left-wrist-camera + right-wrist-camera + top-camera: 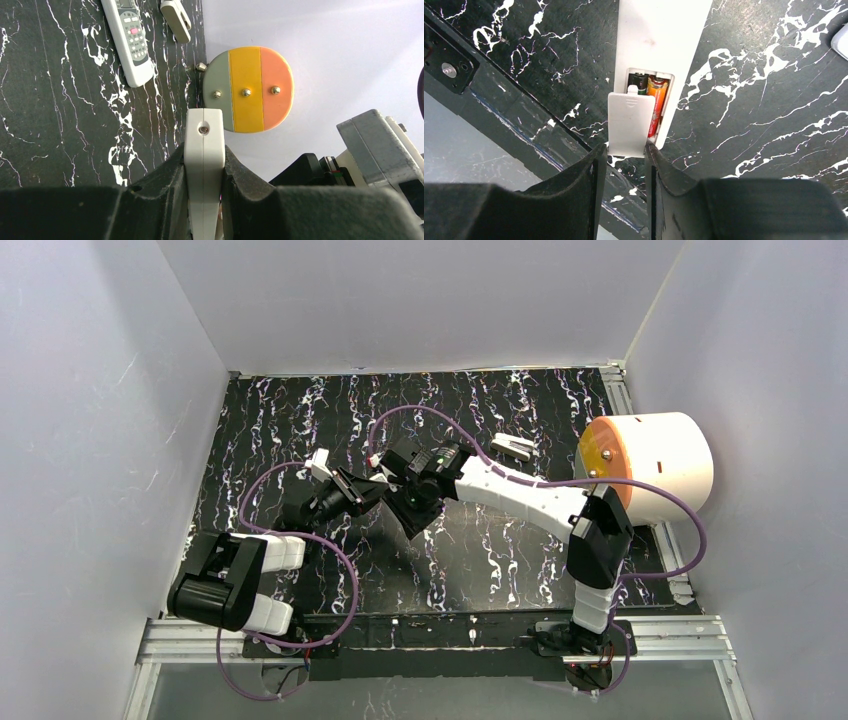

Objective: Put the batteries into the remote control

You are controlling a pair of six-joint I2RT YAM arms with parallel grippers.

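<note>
My left gripper (204, 162) is shut on a white remote control (204, 145), seen edge-on and held above the table. In the right wrist view the remote's (664, 40) back shows with its compartment open. Two batteries lie in it, a dark one (639, 81) and an orange-red one (655, 97). My right gripper (624, 150) pinches the lower edge of the white battery cover (628, 122), which lies over the lower part of the compartment. In the top view both grippers meet mid-table, the left (345, 492) and the right (397, 483).
A second white remote (129, 40), buttons up, and a small white piece (176, 20) lie on the black marbled mat. A white drum with a grey, yellow and orange face (645, 465) stands at the right. White walls surround the mat.
</note>
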